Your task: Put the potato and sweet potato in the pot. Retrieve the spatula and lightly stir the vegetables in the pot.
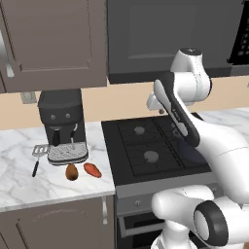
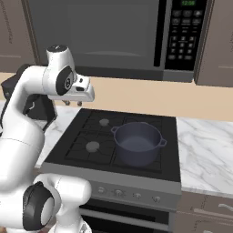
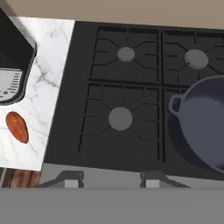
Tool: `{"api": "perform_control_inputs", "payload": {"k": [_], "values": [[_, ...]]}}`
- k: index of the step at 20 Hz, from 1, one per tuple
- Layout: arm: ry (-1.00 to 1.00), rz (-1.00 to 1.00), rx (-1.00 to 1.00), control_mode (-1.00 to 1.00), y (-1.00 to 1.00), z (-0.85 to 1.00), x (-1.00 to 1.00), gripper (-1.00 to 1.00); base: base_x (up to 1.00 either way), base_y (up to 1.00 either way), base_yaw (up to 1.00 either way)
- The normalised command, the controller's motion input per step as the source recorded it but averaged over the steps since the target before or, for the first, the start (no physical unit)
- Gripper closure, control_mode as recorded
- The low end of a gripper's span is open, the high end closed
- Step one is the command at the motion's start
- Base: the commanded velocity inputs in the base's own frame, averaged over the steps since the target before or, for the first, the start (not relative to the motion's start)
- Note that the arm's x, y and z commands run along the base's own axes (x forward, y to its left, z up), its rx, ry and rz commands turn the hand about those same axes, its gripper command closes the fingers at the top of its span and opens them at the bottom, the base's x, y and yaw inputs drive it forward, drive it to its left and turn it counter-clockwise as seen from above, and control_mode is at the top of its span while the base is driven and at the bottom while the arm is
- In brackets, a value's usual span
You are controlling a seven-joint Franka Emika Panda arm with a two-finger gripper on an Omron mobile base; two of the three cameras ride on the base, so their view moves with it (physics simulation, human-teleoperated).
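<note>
The arm is hanging high over the stove point(image 1: 146, 146), its gripper point(image 2: 73, 103) hovering above the front left part of it with nothing between the fingers; they are standing partly apart, neither wide nor pinched shut, and touching nothing. The pot point(image 2: 138, 144) is sitting on the front right burner, dark blue-grey, looking empty inside, and in the hand view its handle and rim point(image 3: 192, 127) are showing at the right. Over on the marble counter point(image 1: 29, 185) left of the stove, the potato point(image 1: 72, 171) and the sweet potato point(image 1: 92, 169) are lying just beside each other near the counter's front edge, the potato to the left, the sweet potato closer to the stove; whether they touch I cannot tell. The hand view is catching the sweet potato point(image 3: 17, 127) at its left. The spatula point(image 1: 38, 156) is lying further left on the counter, its head toward the wall and next to the coffee machine point(image 1: 62, 126), which is standing at the back of the counter.
</note>
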Motion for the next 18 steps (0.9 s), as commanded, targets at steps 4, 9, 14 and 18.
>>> {"api": "perform_control_inputs", "payload": {"k": [4, 9, 14, 18], "values": [[0.0, 0.0, 0.0, -1.0, 0.0, 0.0, 0.0, -1.0, 0.0, 0.0, 0.0], [0.0, 0.0, 0.0, -1.0, 0.01, 0.0, -0.09, -1.0, 0.0, 0.0, 0.0], [0.03, 0.0, -0.01, -1.0, 0.43, -0.25, 0.0, -1.0, 0.0, 0.0, 0.0], [0.19, -0.01, -0.01, -1.0, 1.0, -0.68, 0.04, -1.0, 0.0, 0.0, 0.0]]}}
